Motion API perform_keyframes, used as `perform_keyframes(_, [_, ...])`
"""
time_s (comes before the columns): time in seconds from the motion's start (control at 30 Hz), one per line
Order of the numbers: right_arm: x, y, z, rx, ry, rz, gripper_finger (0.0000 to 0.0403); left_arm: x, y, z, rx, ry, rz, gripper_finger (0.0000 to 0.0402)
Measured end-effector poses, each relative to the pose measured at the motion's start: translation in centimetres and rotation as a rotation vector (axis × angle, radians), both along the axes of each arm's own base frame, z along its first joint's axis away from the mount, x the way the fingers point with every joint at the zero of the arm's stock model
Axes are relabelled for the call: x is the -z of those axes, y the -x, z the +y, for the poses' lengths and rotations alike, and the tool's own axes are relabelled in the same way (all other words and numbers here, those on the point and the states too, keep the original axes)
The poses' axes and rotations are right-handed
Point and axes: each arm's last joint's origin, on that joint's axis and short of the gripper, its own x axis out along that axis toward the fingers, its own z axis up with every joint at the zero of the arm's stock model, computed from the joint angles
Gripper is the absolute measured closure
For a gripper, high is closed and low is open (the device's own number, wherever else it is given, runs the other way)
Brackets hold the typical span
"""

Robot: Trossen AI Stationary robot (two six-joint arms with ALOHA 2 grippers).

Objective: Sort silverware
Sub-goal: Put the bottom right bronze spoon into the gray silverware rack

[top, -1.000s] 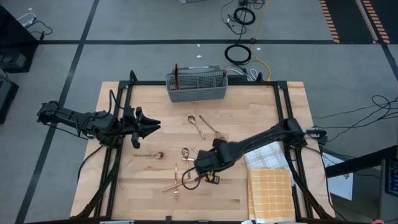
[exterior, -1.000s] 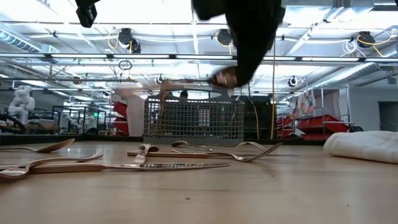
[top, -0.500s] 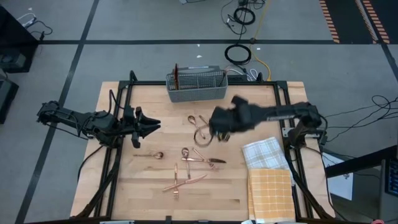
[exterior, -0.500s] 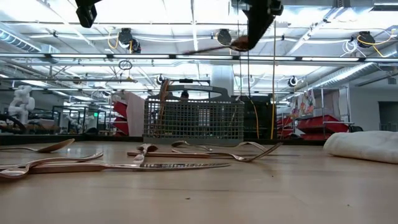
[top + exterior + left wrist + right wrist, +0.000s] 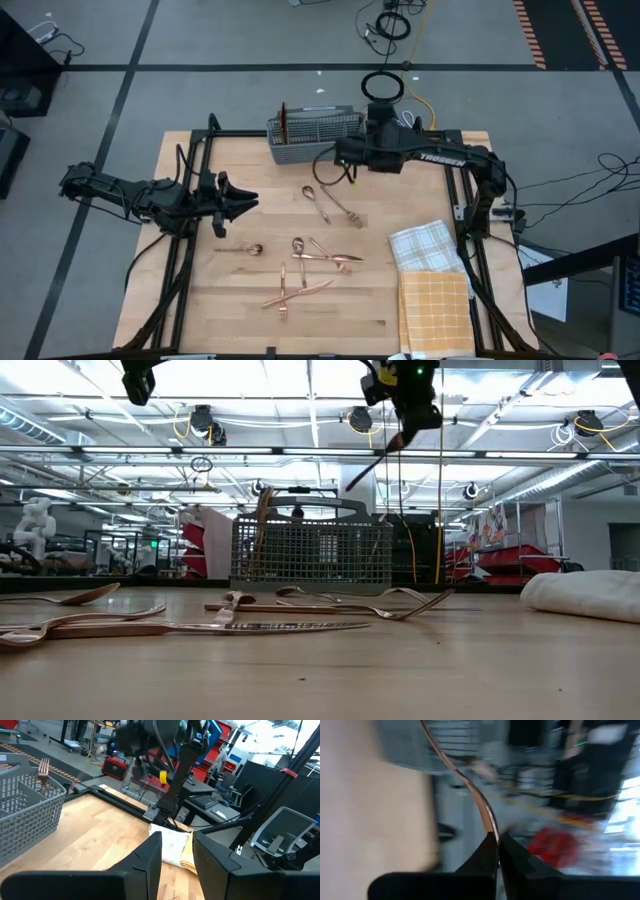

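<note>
Clamped together on the handle end of one copper piece (image 5: pixel 470 790), my right gripper (image 5: pixel 345 158) hangs in the air at the desk's far edge, just beside the right end of the grey mesh caddy (image 5: pixel 312 150). The piece trails out from my fingertips (image 5: pixel 490 851) toward the caddy; I cannot tell whether it is a spoon or a fork. My left gripper (image 5: pixel 240 201) waits near the desk's left edge, jaws partly apart and holding nothing.

One fork (image 5: pixel 43 770) already stands in the caddy's left compartment. The rest of the silverware (image 5: pixel 315 255) lies scattered flat on the middle of the desk, some pieces crossing each other.

I judge these pieces light, stiff and slick, so a pinch near one end lets them swing. For those lying flat, I would take the handle across its narrow width, near the balance point.
</note>
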Motion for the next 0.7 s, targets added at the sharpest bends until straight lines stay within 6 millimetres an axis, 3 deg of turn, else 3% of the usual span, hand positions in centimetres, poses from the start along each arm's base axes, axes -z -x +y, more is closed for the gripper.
perform_keyframes(0.17, [-1.4, -1.2, -2.4, -0.098, 0.204, 0.200, 0.0403, 0.0, 0.0, 0.1, -0.046, -0.002, 0.003, 0.0288])
perform_keyframes(0.37, [-3.2, -3.5, -5.3, -0.179, 0.328, 0.324, 0.0403, 0.0, 0.0, 0.2, -0.082, -0.003, 0.003, 0.0288])
perform_keyframes(0.47, [-2.6, -4.5, -6.4, -0.227, 0.326, 0.447, 0.0403, 0.0, 0.0, 0.2, -0.082, -0.003, 0.004, 0.0288])
perform_keyframes(0.6, [0.2, -5.6, -7.4, -0.301, 0.249, 0.592, 0.0403, 0.1, 0.0, 0.2, -0.082, -0.003, 0.008, 0.0288])
perform_keyframes(0.7, [2.1, -6.8, -7.9, -0.305, 0.229, 0.587, 0.0403, 0.1, 0.0, 0.2, -0.082, -0.005, 0.013, 0.0288])
